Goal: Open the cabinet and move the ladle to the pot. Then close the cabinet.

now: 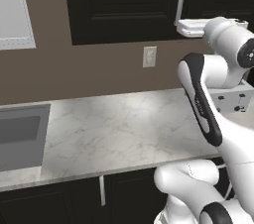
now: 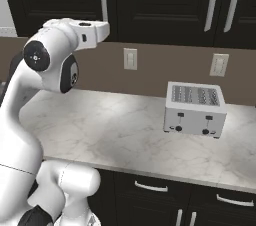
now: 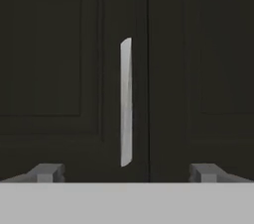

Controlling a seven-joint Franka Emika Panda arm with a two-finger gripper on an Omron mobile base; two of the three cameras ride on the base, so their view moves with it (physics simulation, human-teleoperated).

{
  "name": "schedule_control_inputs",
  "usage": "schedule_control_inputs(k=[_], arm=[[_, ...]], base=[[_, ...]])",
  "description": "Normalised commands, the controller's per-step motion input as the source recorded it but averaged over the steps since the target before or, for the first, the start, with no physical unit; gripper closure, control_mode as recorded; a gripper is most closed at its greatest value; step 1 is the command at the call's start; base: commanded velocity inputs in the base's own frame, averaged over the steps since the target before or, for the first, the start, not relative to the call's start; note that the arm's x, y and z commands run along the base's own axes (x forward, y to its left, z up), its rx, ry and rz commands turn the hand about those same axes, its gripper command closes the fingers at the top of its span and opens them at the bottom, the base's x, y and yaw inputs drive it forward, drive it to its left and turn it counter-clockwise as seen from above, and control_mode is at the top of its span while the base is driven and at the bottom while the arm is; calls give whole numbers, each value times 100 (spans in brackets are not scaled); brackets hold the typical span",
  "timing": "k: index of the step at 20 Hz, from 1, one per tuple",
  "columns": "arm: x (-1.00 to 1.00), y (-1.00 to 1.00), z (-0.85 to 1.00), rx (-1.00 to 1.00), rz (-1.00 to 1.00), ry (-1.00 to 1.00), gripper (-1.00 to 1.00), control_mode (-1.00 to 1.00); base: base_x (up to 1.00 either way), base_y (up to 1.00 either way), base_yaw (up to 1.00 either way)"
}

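We face the cabinet (image 3: 59,69), door shut, above the counter (image 1: 124,134). Pincer (image 3: 127,171) spread wide, short of the handle (image 3: 126,101). Handle looks stiff, slick; grab mid-bar.

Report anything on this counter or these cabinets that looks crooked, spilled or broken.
Nothing stands out. The cabinet door is shut and its handle hangs straight. The toaster sits upright on the marble counter, which shows no spill. The end effector is open, facing the handle.
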Motion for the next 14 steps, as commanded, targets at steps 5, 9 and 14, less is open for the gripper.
schedule_control_inputs(k=[5,9,14], arm=[[0,-1,25,0,0,-1,-100,-100],[1,0,16,0,0,0,-100,-100],[16,0,6,0,0,0,-100,-100]], base=[[0,0,0],[0,0,0],[0,0,0]])
